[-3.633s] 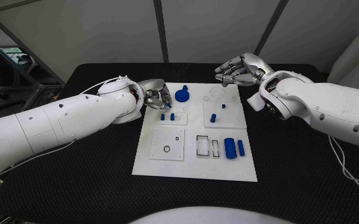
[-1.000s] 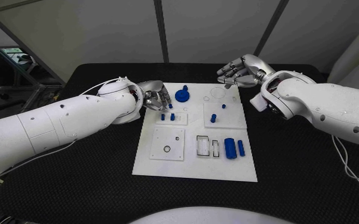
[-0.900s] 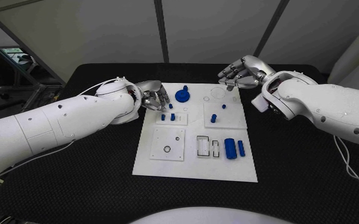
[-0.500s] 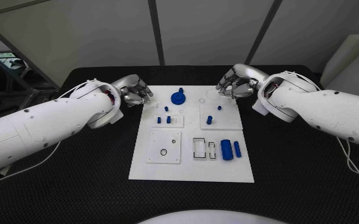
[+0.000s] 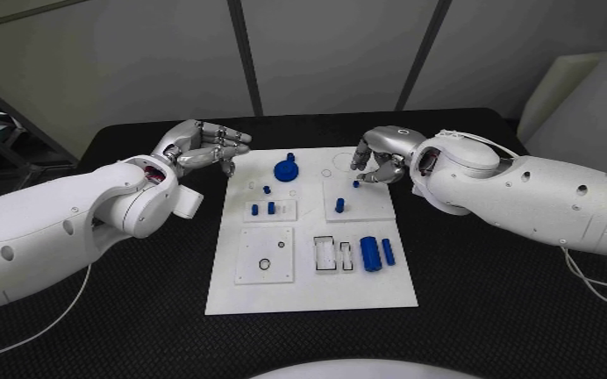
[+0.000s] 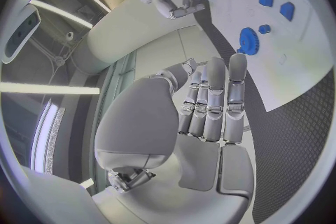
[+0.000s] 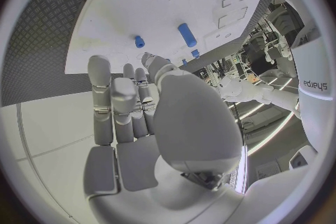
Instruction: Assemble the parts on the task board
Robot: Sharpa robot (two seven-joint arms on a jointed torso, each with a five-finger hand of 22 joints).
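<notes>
The task board [image 5: 310,291] lies flat in the middle of the black surface [image 5: 481,309], long axis running near to far. My left robot hand [image 5: 200,147] hovers off the board's far left corner, above the surface, palm turned down and inward, fingers together and lightly curled, holding nothing; the left wrist view shows the same fingers [image 6: 210,101] extended side by side with nothing in them. My right robot hand [image 5: 378,156] sits over the board's far right corner, fingers curled downward toward the plate; I cannot tell whether anything is pinched under them. On the board: a blue gear-like part [image 5: 285,169] near the far edge, left of centre; two small blue pegs [image 5: 263,210] standing in a raised white square on the left; two blue pegs [image 5: 339,205] in the matching square on the right; a large blue cylinder [image 5: 369,253] with a thinner blue bar [image 5: 387,252] just beside it, lying on the near right part, next to two rectangular slots [image 5: 332,254].
</notes>
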